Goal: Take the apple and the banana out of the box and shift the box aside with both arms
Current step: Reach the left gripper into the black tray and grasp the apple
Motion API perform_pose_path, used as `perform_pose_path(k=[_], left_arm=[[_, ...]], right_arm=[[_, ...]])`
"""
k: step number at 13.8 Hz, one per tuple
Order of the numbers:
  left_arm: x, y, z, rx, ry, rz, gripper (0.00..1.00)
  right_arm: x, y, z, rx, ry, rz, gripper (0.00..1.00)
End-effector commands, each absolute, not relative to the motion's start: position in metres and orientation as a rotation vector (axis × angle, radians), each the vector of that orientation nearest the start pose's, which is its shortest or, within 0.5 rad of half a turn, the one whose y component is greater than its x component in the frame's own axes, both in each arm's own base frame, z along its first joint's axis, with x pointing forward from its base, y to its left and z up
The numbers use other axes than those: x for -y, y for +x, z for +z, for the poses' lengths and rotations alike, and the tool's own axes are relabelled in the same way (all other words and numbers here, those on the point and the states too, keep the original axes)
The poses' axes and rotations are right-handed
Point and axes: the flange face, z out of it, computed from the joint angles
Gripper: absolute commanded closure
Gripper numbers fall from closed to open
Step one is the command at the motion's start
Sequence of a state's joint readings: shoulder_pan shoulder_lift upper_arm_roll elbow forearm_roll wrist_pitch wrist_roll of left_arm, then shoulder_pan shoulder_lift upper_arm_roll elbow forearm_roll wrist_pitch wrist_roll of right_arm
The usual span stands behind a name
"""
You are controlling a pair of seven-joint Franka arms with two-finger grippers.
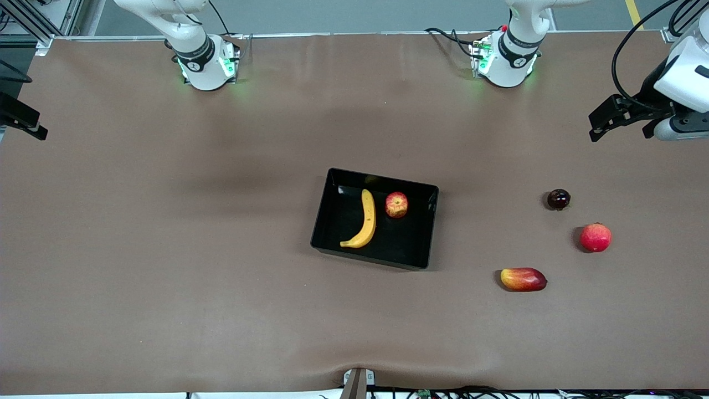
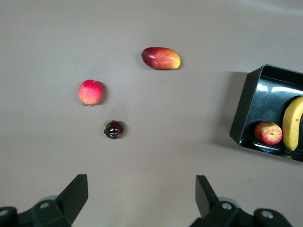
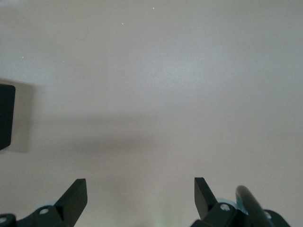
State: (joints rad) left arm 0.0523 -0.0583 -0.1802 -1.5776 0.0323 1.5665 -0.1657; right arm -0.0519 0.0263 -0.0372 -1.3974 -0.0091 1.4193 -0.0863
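Observation:
The black tray (image 1: pixel 382 252) lies at the middle of the table. In it lie the yellow banana (image 1: pixel 363 220) and the red apple with yellow blotches (image 1: pixel 396 204), side by side and apart. The left wrist view shows the tray (image 2: pixel 246 111), the apple (image 2: pixel 268 133) and the banana (image 2: pixel 293 124). My left gripper (image 1: pixel 619 121) (image 2: pixel 142 182) is open and empty, up over the left arm's end of the table. My right gripper (image 1: pixel 22 119) (image 3: pixel 140 185) is open and empty over the right arm's end. A tray corner (image 3: pixel 5 116) shows in the right wrist view.
Three other fruits lie on the brown table toward the left arm's end: an oblong red-yellow mango-like fruit (image 1: pixel 523 279) (image 2: pixel 161 58), a plain red round fruit (image 1: pixel 595 237) (image 2: pixel 91 91) and a small dark fruit (image 1: pixel 558 199) (image 2: pixel 113 129).

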Motion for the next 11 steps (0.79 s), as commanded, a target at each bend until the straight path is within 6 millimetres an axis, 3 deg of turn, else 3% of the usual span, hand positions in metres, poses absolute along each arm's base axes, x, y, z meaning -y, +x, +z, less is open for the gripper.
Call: perform_pose_path(k=[1, 4, 6, 11], left_arm=[[0.069, 0.532, 0.652, 0.03, -3.109, -0.059, 0.0], [0.079, 0.535, 0.645, 0.014, -3.106, -0.044, 0.0], [0.102, 0.551, 0.634, -0.029, -3.115, -0.025, 0.0], [0.216, 0.561, 0.569, -0.029, -3.145, 0.046, 0.0]], right_arm=[[0.047, 0.541, 0.684, -0.005, -3.16, 0.007, 0.0], [0.048, 0.542, 0.682, -0.005, -3.161, 0.005, 0.0], [0.048, 0.544, 0.68, -0.004, -3.159, 0.012, 0.0], [0.047, 0.544, 0.681, -0.002, -3.159, 0.002, 0.0]])
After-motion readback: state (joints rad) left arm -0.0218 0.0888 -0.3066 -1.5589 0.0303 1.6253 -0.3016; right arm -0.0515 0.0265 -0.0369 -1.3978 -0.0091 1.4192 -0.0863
